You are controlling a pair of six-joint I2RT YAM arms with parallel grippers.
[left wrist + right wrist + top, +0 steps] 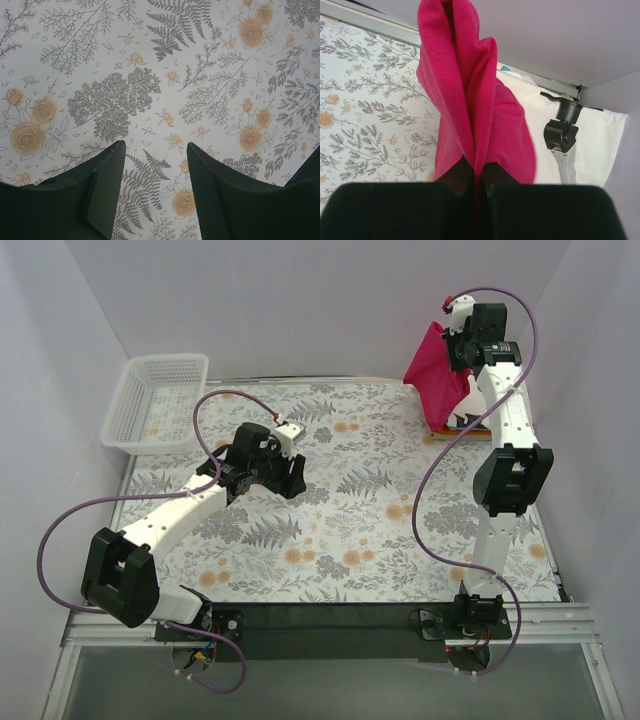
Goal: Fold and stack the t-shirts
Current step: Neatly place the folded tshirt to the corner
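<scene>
My right gripper (459, 328) is raised at the back right and shut on the crimson-pink t-shirt (436, 375), which hangs down from it in folds. In the right wrist view the pink shirt (470, 100) is pinched between my closed jaws (479, 180). Below it lie the white t-shirt with black print (466, 412) and an orange one (452, 432), stacked at the back right; the white shirt also shows in the right wrist view (590, 135). My left gripper (291, 438) is open and empty over the middle of the floral tablecloth, with its fingers (105, 185) apart above the bare cloth.
A white plastic mesh basket (155, 400) stands at the back left corner. The floral tablecloth (340, 520) covers the table. White walls close in the back and both sides. Purple cables loop from both arms.
</scene>
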